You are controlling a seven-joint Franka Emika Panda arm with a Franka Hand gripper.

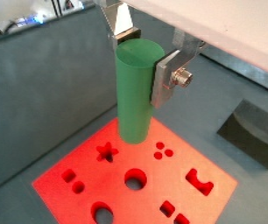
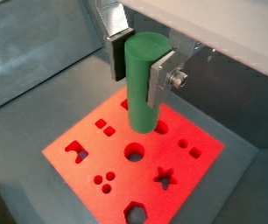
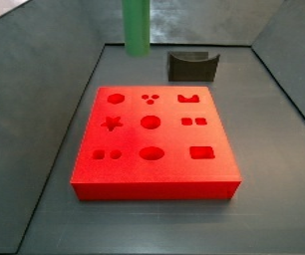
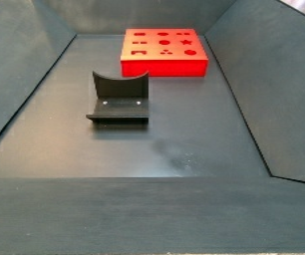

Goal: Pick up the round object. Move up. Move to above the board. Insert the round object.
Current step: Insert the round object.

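Observation:
My gripper (image 1: 143,61) is shut on the round object (image 1: 134,96), a smooth green cylinder peg held upright between the two silver fingers. It also shows held in the gripper (image 2: 140,61) in a wrist view, peg (image 2: 143,87). The peg hangs well above the board (image 1: 89,171), a flat bright red block with shaped holes, also seen in a wrist view (image 2: 89,157). In a side view the peg (image 3: 137,28) hangs above the board's (image 3: 155,164) far edge; the gripper is above the frame. In a side view the board (image 4: 164,52) lies at the far end; peg and gripper are out of view.
A dark olive U-shaped block (image 3: 191,66) stands beyond the board, also seen in a side view (image 4: 118,98) and in a wrist view (image 1: 253,131). Grey bin walls (image 3: 36,60) slope up around the floor.

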